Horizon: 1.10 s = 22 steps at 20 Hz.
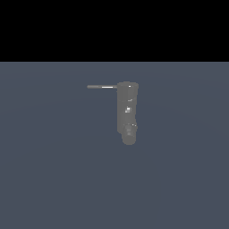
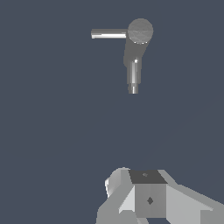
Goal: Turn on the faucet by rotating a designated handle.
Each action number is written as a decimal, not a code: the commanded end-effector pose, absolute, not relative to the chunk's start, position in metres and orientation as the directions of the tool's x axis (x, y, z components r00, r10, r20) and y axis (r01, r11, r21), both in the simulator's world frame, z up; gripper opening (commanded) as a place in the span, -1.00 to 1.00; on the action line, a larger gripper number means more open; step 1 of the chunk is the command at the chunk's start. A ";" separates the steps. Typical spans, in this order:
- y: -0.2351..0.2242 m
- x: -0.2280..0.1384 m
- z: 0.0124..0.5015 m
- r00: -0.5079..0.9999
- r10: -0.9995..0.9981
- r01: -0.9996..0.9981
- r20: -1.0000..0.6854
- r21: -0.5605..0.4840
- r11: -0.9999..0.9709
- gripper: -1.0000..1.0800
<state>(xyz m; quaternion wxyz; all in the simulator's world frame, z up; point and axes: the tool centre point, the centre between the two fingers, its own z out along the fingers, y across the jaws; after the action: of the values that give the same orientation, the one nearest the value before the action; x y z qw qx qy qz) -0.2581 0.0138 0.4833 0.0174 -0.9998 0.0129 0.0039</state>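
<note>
The faucet is a dark grey upright cylinder with a rounded spout end low on its front. It stands on the blue-grey floor in the middle of the exterior view. The handle is a thin grey rod with a bright glint, sticking out level from the faucet's top toward the exterior view's left. The wrist view looks down on the faucet, with the handle and spout at right angles. A pale grey blocky part of my gripper shows there, well apart from the faucet. Its jaws are not clear.
A flat blue-grey floor surrounds the faucet on all sides. A black band fills the top of the exterior view. The arm does not show in the exterior view.
</note>
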 end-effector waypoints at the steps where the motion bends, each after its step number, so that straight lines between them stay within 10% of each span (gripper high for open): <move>1: 0.014 -0.258 0.483 1.000 -0.026 -0.026 -0.008 -0.035 -0.999 -1.00; 22: 0.059 -0.223 0.441 0.965 -0.262 -0.262 -0.012 -0.031 -0.965 -1.00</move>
<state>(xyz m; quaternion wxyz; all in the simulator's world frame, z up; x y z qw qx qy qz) -0.2282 0.0533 0.4468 0.0163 -0.9931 0.1162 0.0038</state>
